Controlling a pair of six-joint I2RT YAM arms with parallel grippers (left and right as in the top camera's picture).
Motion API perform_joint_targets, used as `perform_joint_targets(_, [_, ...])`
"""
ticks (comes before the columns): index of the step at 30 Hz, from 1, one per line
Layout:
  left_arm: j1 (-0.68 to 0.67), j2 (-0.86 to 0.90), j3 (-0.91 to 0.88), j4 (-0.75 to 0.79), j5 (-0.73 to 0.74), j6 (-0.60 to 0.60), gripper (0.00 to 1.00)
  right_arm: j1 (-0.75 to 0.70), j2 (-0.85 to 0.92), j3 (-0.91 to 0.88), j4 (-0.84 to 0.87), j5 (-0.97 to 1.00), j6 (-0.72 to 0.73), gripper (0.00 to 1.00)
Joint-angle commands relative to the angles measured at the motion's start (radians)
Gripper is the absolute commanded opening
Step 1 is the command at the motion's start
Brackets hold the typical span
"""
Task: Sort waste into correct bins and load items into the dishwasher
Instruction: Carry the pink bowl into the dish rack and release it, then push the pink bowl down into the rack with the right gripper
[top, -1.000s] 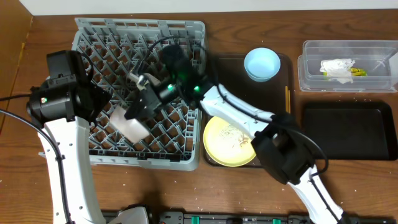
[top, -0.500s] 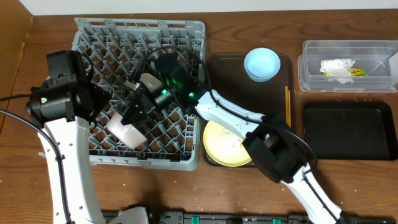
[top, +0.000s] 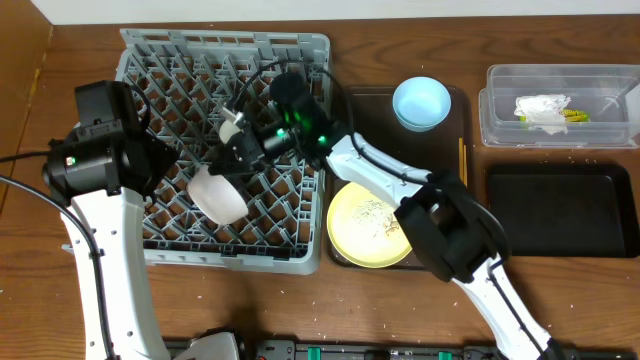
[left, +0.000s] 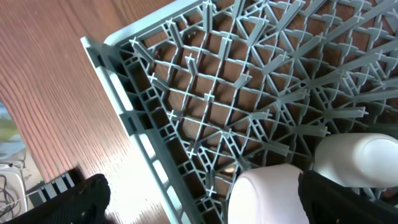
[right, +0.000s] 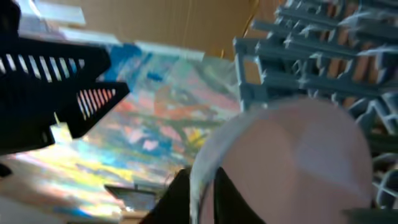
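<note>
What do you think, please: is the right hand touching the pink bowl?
Yes. The right wrist view shows the rim of the bowl between the fingers of the hand, and the bowl moves along with the hand.

I work over a brown wooden table (top: 560, 300), and a dark brown serving tray (top: 432, 145) lies flat on it.
</note>
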Motion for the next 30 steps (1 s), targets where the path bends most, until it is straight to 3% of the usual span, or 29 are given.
perform_joint_targets(1, [0.005, -0.002, 0.017, -0.003, -0.003, -0.013, 0.98, -0.032, 0.019, -0.006, -0.003, 0.039, -0.041, 0.27])
perform_joint_targets(3, [0.005, -0.002, 0.017, -0.003, -0.003, -0.013, 0.98, -0.036, 0.011, -0.006, -0.027, 0.067, -0.077, 0.37])
perform_joint_targets(6, [0.005, -0.002, 0.017, -0.003, -0.003, -0.013, 0.98, -0.042, -0.021, -0.006, -0.164, 0.138, -0.185, 0.43])
perform_joint_targets(13, [0.005, -0.002, 0.017, -0.003, -0.003, -0.013, 0.98, -0.058, -0.205, -0.005, -0.684, 0.546, -0.549, 0.42])
perform_joint_targets(17, [0.005, -0.002, 0.017, -0.003, -0.003, -0.013, 0.98, -0.056, -0.346, -0.005, -0.835, 0.829, -0.626, 0.41])
perform_joint_targets(20, [0.005, -0.002, 0.017, -0.003, -0.003, -0.013, 0.98, -0.056, -0.41, -0.005, -0.865, 0.881, -0.657, 0.39])
perform_joint_targets(23, [0.005, -0.002, 0.017, -0.003, -0.003, -0.013, 0.98, -0.048, -0.43, -0.005, -0.912, 0.88, -0.665, 0.28])
perform_joint_targets(26, [0.005, -0.002, 0.017, -0.003, -0.003, -0.013, 0.98, -0.027, -0.415, -0.006, -0.986, 0.88, -0.675, 0.03])
perform_joint_targets(30, [0.005, -0.002, 0.017, -0.003, -0.003, -0.013, 0.98, 0.039, -0.356, -0.006, -1.046, 0.88, -0.765, 0.01])
